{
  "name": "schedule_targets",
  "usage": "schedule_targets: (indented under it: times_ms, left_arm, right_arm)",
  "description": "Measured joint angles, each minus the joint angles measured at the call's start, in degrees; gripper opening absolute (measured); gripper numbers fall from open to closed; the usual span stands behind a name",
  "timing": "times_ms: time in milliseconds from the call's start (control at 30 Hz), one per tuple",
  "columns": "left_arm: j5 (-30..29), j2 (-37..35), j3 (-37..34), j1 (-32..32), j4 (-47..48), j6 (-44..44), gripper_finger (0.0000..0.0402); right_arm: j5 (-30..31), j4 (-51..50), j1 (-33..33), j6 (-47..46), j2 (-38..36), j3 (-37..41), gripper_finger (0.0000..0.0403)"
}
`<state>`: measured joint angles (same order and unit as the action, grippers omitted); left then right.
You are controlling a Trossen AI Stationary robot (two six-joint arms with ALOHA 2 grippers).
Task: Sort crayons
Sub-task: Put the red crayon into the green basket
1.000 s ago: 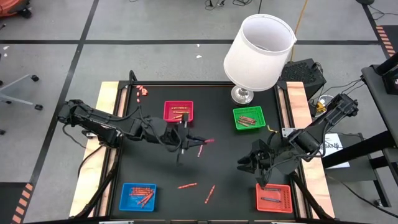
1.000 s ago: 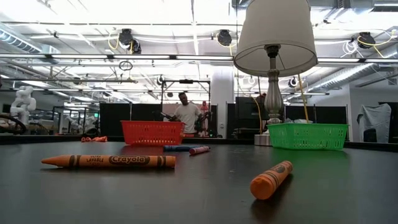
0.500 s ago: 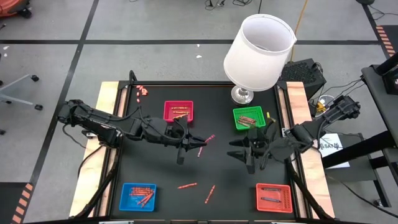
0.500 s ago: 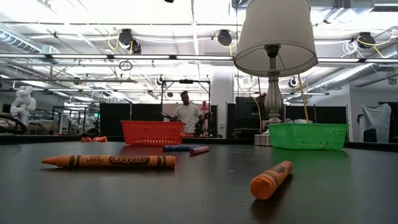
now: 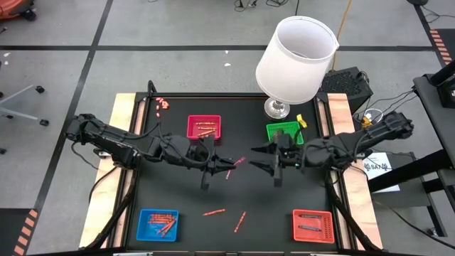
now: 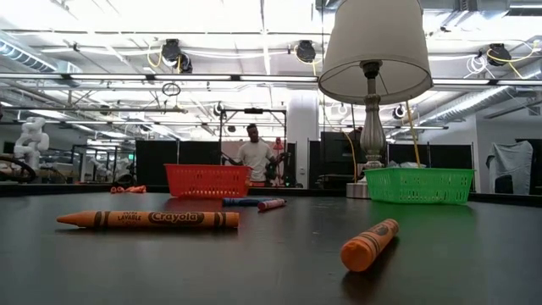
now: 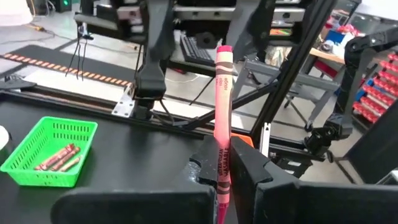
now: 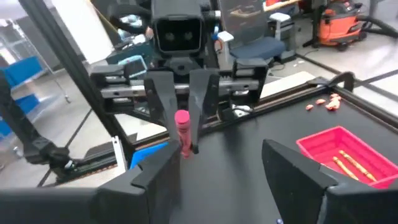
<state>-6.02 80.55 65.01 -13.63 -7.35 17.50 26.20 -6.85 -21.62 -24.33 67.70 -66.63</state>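
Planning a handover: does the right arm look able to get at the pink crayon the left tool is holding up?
Probably yes. The right tool is open, faces the pink crayon in the left tool, and only bare table lies between them.

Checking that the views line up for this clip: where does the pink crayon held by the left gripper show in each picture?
High view: pink crayon at mid-table, in the left gripper, facing the open right gripper.
Low view: not in it.
Left wrist view: upright at centre.
Right wrist view: centre-left, between the left arm's fingers.
Shared landmark: the green tray.
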Motion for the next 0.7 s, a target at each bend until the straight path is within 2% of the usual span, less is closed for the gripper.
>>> schedule_targets:
  times_ms: [300,500,700]
  left_arm:
    - [-0.06,0.00,0.00,0.00,0.22,-1.66,0.0015]
    - [-0.09,0.00,0.00,0.00,0.26,-1.73,0.0015]
    - [-0.36,0.00,0.00,0.13,0.26,-1.84,0.0015]
  right_arm:
    - [-8.27,6.19,2.97,1.68,5.09,0.00,0.0212]
    - [-8.48,8.45,3.54,2.10,5.91,0.00,0.0206]
    - [-8.53,12.48,3.74,4.47,5.99,0.00,0.0171]
